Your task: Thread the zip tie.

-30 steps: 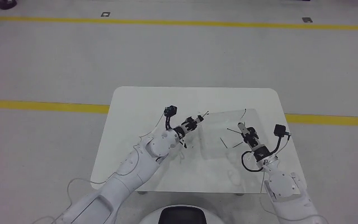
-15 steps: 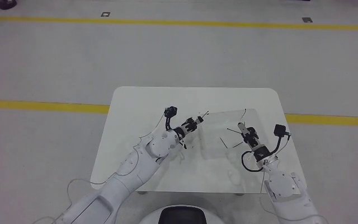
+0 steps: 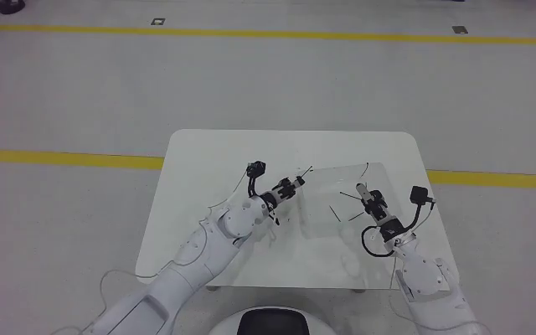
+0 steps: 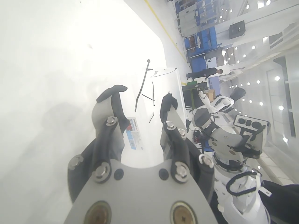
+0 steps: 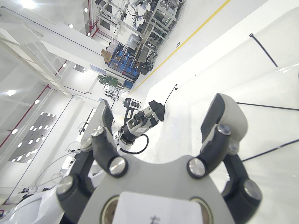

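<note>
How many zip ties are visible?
5 at least: one zip tie ahead of the left gripper, one at the clear bag's far corner, three on it near the right gripper; others may be hidden.

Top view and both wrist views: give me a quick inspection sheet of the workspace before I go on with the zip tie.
Surface: white table, flat, with rounded corners.
Job's things: a long zip tie lies loose just ahead of the left gripper; shorter zip ties lie beside it. None is threaded.
Clutter: clear plastic sheet with a printed label, lying under some of the ties.
Grippers: left gripper open, holding nothing; right gripper open, holding nothing, over the sheet.
Cables: black looped cable at the right wrist, apart from the ties.
Surroundings: yellow floor lines; racks far behind.
</note>
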You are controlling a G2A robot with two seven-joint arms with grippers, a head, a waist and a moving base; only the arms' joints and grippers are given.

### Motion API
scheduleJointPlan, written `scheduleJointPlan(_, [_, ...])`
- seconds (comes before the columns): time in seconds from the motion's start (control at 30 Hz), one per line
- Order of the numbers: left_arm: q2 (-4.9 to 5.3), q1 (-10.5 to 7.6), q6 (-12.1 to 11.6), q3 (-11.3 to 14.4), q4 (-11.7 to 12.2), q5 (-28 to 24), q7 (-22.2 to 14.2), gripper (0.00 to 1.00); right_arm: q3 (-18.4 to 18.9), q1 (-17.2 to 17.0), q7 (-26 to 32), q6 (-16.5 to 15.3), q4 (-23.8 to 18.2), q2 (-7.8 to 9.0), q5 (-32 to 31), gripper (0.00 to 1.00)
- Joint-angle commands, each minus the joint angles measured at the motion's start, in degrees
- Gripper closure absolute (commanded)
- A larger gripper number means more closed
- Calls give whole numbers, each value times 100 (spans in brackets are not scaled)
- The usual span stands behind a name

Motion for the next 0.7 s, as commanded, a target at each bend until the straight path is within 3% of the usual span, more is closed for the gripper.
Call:
scheduleJointPlan(0.0, [1, 8, 9, 4, -9, 4, 0, 69, 0, 0, 0, 0, 0, 0, 0, 0])
scheduleJointPlan(0.13, [-1, 5, 27, 9, -5, -11, -7, 82, 0, 0, 0, 0, 0, 0, 0, 0])
scheduleJointPlan(0.47, [-10, 3, 76, 42, -46, 10, 23, 100, 0, 0, 0, 0, 0, 0, 0, 0])
scheduleJointPlan(0.67, [-6, 8, 71, 74, -88, 87, -5, 100, 0, 0, 0, 0, 0, 0, 0, 0])
